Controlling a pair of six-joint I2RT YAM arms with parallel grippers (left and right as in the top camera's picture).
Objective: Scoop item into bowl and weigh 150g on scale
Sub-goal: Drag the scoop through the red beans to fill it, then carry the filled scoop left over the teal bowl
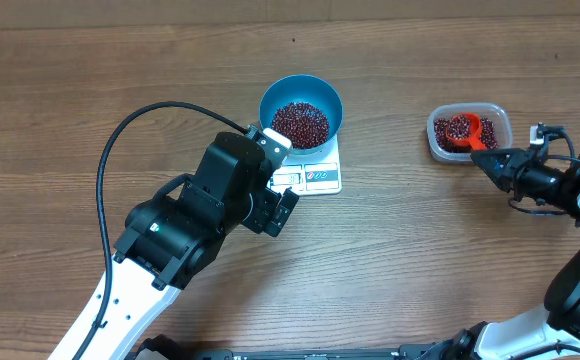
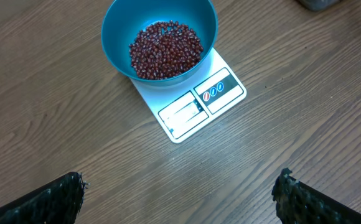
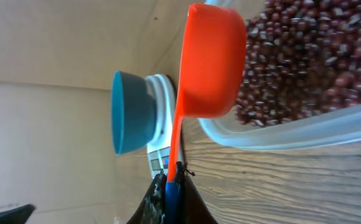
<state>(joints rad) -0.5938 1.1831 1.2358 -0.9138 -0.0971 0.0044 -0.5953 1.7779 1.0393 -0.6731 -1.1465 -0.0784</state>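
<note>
The blue bowl [image 1: 301, 90] stands on the white scale [image 1: 322, 177] and holds a heap of dark red beans [image 1: 300, 122]. In the left wrist view the bowl [image 2: 115, 37], its beans [image 2: 165, 50] and the scale [image 2: 199, 109] lie ahead. My left gripper [image 1: 282, 210] [image 2: 180, 196] hovers open just in front of the scale with nothing between its fingers. Over at the right, my right gripper [image 1: 498, 165] [image 3: 173, 177] is shut on the handle of an orange scoop [image 1: 470, 133] [image 3: 211, 62]. The scoop's cup, filled with beans, is held above a clear tub [image 1: 500, 120] of beans [image 3: 305, 56].
The clear tub lies on the wooden table at the right. The left arm's black cable [image 1: 130, 130] arcs over the table to the left of the bowl. The right wrist view also shows the bowl [image 3: 131, 112] on the scale [image 3: 163, 106] farther off.
</note>
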